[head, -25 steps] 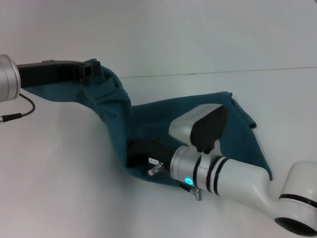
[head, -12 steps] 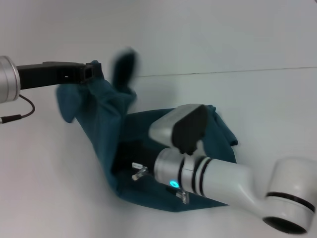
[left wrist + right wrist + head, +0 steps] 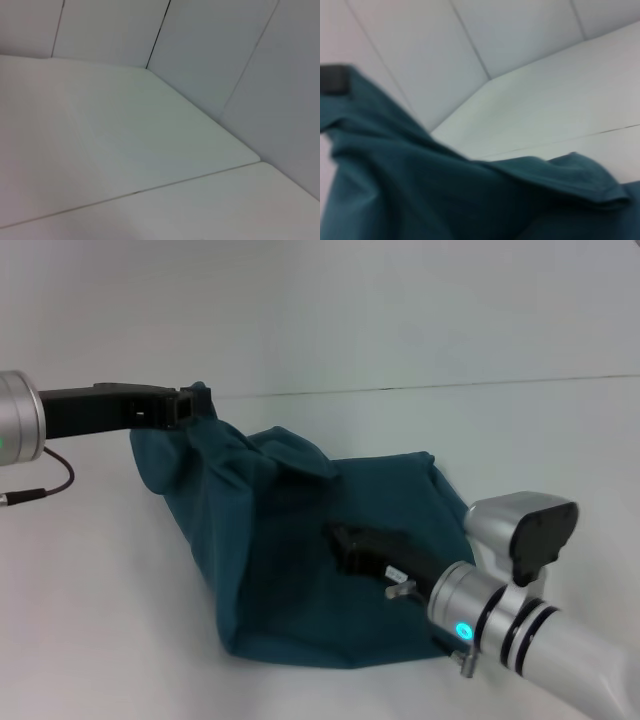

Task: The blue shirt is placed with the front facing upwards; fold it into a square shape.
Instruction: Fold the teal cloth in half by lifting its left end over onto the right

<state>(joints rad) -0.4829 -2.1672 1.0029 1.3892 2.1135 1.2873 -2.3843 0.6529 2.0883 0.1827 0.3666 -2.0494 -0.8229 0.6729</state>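
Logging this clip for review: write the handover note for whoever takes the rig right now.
Left end effector: raised at the far left, shut on an edge of the blue shirt, holding that side up.
Right end effector: low over the middle of the cloth; grip unclear.
Shirt: bunched and draped on the white table, no print showing.
Done: no neat fold yet.
Left: flatten it, fold it into a square.
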